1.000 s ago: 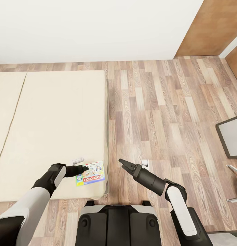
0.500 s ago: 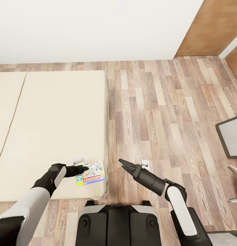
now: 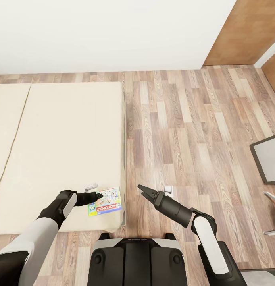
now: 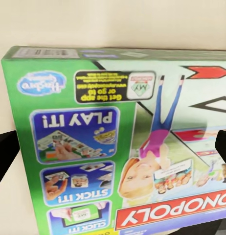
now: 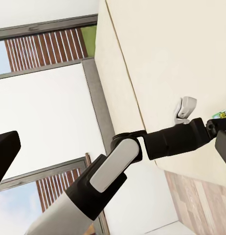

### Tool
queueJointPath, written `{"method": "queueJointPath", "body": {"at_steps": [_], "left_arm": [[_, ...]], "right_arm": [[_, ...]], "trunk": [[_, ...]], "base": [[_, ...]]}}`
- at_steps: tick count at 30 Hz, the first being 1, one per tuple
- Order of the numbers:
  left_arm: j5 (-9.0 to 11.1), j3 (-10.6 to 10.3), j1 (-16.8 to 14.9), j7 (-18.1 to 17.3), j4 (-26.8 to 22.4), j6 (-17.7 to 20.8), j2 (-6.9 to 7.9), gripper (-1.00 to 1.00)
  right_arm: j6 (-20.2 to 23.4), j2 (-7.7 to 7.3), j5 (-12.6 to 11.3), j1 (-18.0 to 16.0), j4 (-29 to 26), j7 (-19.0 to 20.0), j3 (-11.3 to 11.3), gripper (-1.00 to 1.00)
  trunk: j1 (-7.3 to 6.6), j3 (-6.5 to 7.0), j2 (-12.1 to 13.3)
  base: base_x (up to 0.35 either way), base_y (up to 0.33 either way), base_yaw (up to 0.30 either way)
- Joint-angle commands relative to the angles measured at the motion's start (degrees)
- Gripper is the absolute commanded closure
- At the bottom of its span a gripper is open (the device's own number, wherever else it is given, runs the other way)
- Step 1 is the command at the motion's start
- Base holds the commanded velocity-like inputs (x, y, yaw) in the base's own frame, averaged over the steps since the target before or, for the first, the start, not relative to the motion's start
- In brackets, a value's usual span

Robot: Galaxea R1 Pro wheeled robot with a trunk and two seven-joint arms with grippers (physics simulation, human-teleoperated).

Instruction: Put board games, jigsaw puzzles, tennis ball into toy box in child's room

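One board game [image 3: 105, 201], a green Monopoly box with a red title strip, lies flat on the bed [image 3: 62, 139] near its front right corner. My left gripper [image 3: 99, 195] rests at the box's upper left edge. Seen from the left wrist, the box [image 4: 118, 147] is very close, and the dark fingers [image 4: 2, 156] stand spread wide on either side of it, so the gripper is open. Over the wood floor beside the bed, my right gripper [image 3: 141, 191] is open with nothing between its fingers [image 5: 5, 149]. The table, toy box, puzzles and tennis ball are out of view.
A small white object [image 3: 91, 186] lies on the bed just beyond the box. Another small white thing [image 3: 168, 190] sits on the floor by my right gripper. A dark grey-topped unit [image 3: 268, 159] stands at the right edge, with a brown door [image 3: 240, 31] at the back right.
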Motion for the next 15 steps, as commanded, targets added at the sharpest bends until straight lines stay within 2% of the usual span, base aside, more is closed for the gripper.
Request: {"method": "queueJointPath", "body": {"at_steps": [1,15], "left_arm": [[0.1,0.3,0.0,-0.2,-0.1,0.4,-0.02,-1.0],[0.1,0.3,0.0,-0.3,0.0,0.3,-0.02,-1.0]], "right_arm": [[0.2,0.04,0.1,0.0,0.0,0.2,-0.1,-1.0],[0.2,0.05,0.2,0.0,0.0,0.2,-0.1,-1.0]], "trunk": [[0.03,-0.06,-0.1],[0.03,-0.06,-0.1]], "base": [[0.0,0.0,0.0],[0.0,0.0,0.0]]}}
